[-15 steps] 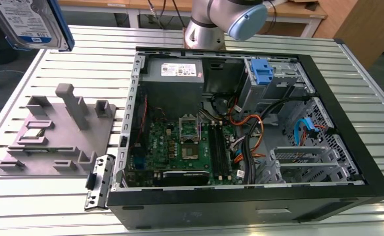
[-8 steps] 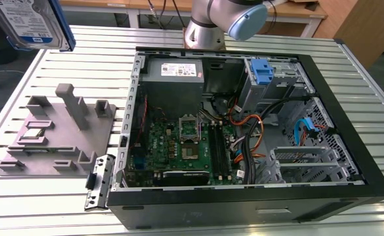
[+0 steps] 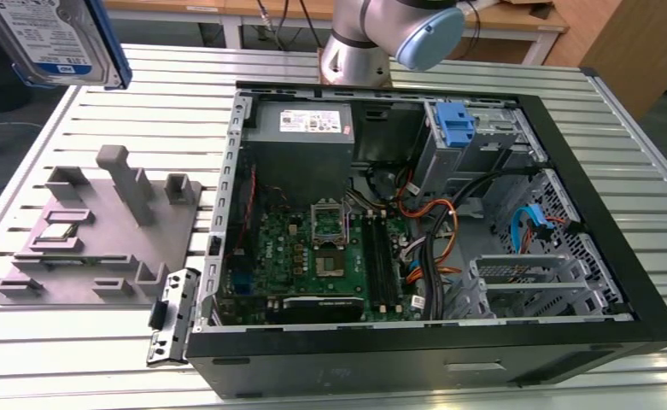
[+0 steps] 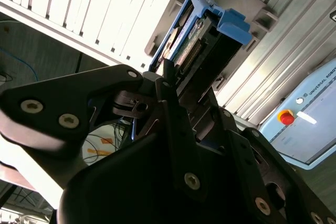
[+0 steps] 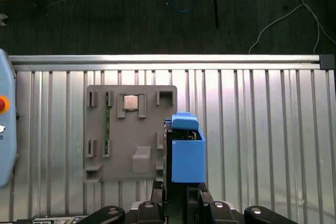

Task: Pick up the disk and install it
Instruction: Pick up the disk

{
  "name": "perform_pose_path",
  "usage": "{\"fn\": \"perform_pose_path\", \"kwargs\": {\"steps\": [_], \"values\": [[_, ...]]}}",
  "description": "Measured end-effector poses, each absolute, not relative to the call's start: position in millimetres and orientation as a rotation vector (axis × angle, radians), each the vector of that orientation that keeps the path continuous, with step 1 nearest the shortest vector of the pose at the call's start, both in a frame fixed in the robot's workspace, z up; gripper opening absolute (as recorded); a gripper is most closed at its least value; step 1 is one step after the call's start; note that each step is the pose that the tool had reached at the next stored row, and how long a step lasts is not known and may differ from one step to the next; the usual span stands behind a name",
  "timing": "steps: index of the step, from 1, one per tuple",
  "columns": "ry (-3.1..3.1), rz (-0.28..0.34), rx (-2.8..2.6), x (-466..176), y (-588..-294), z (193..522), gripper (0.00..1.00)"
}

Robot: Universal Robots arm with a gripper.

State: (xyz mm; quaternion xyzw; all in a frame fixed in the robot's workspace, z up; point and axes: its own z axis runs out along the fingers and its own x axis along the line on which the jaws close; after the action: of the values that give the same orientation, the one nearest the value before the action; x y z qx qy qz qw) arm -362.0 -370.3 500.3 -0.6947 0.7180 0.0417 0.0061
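The disk (image 3: 57, 38), silver with a white and blue label and blue side rails, hangs in the air at the exterior view's upper left, high above the grey holder plate (image 3: 94, 231). In both wrist views my gripper (image 5: 181, 195) is shut on the disk (image 5: 186, 153), which stands edge-on out of the black fingers (image 4: 173, 124). Its blue rail and connector end (image 4: 205, 35) point toward the table. The open computer case (image 3: 424, 213) lies to the exterior view's right of the disk, apart from it.
The grey holder plate (image 5: 131, 135) carries a small chip and upright pegs. Inside the case are a power-supply box (image 3: 305, 124), a green motherboard (image 3: 310, 256), loose cables and a drive bay with a blue latch (image 3: 455, 128). The arm's base (image 3: 356, 47) stands behind the case.
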Motion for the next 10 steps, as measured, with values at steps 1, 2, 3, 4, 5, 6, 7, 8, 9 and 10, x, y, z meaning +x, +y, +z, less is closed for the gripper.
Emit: {"fn": "perform_pose_path", "kwargs": {"steps": [1, 2, 3, 4, 5, 6, 7, 8, 9, 10], "values": [[2.247, 0.131, -2.174, -361.5, -370.3, 500.3, 0.35], [2.247, 0.131, -2.174, -360.9, -370.3, 500.4, 0.35], [2.247, 0.131, -2.174, -360.2, -370.3, 500.3, 0.35], [2.247, 0.131, -2.174, -359.2, -370.3, 500.3, 0.35], [2.247, 0.131, -2.174, -358.0, -370.3, 500.3, 0.35], [2.247, 0.131, -2.174, -356.6, -370.3, 500.3, 0.35], [2.247, 0.131, -2.174, -355.1, -370.3, 500.3, 0.35], [2.247, 0.131, -2.174, -353.6, -370.3, 500.3, 0.35], [2.247, 0.131, -2.174, -351.8, -370.3, 500.3, 0.35], [2.247, 0.131, -2.174, -350.2, -370.3, 500.3, 0.35]]}}
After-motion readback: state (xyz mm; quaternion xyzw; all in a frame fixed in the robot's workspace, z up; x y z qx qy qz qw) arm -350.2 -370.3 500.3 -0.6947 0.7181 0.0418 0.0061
